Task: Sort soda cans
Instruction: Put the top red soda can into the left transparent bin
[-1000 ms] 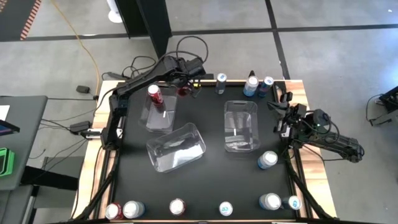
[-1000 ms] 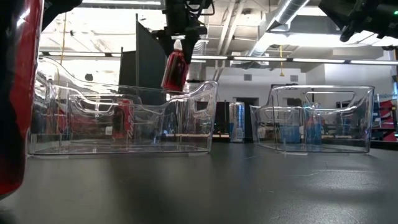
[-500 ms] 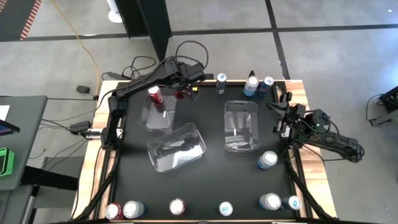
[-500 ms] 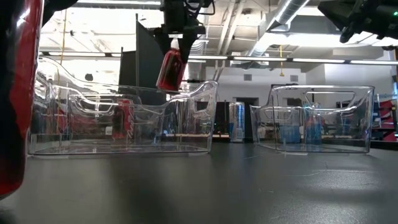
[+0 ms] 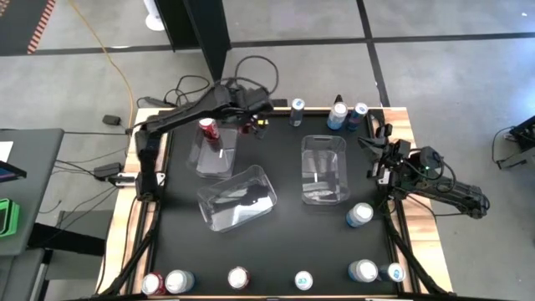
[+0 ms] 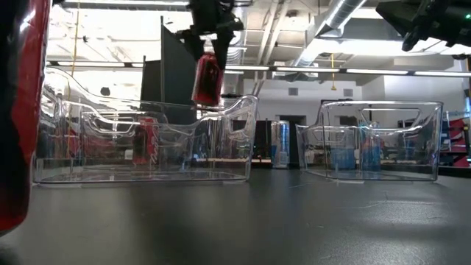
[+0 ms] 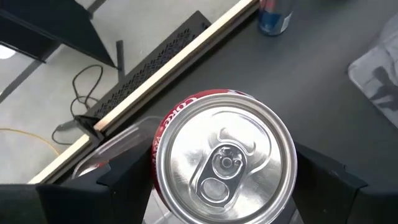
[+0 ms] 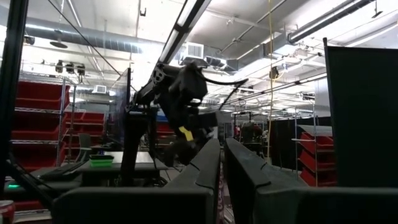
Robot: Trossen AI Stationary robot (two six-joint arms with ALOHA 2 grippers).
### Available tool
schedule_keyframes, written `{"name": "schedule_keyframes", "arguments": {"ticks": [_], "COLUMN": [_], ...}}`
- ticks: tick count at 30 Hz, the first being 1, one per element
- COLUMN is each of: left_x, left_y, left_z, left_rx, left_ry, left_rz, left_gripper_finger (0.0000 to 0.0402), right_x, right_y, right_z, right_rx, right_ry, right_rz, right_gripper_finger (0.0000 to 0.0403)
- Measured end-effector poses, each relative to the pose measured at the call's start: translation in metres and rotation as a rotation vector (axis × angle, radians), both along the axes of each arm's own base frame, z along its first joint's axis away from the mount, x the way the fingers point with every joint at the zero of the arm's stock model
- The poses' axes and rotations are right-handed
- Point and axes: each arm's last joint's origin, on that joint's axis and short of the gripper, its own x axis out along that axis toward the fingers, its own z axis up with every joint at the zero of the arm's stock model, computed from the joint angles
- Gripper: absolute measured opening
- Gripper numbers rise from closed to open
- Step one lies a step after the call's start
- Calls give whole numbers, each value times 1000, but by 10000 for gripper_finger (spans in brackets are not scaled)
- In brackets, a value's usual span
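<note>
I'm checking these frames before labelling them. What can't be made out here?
- Low view: a red can at the left edge is cut off and too close to read.
- Left wrist view: the held red can hides the left gripper fingertips.
- High view: the far-edge cans are too small for labels.
- Right gripper: open or shut is not clear.

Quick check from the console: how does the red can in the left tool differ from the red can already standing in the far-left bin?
The held red can hangs in the air, clamped by the left tool; the binned red can stands inside the far-left bin. In the low view the held one looks slightly tilted and sits above the bin's rim, while the binned one stands upright. Both are red with silver tops.
</note>
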Motion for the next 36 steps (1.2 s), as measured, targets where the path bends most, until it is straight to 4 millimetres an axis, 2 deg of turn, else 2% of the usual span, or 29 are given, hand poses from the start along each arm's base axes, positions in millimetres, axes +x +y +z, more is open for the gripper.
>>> {"name": "schedule_keyframes", "arguments": {"ticks": [5, 11, 19, 24, 36], "left_x": [-22, -46, -62, -69, -77], "left_y": [-7, -8, 9, 24, 53], "left_z": [2, -17, -43, -51, -76], "left_rx": [4, -32, -58, -71, -86], "left_ry": [-80, -61, -86, -84, -130], "left_rz": [9, 54, 104, 130, 172], "left_gripper_finger": [303, 303, 303, 303, 303], "right_x": [0, 0, 0, 0, 0], "right_y": [0, 0, 0, 0, 0], "right_z": [0, 0, 1, 1, 1], "right_rx": [0, 1, 16, 16, 12], "right_ry": [0, -2, -13, -16, -15], "right_rz": [0, 1, 10, 11, 9], "right_gripper_finger": [47, 47, 47, 47, 47]}}
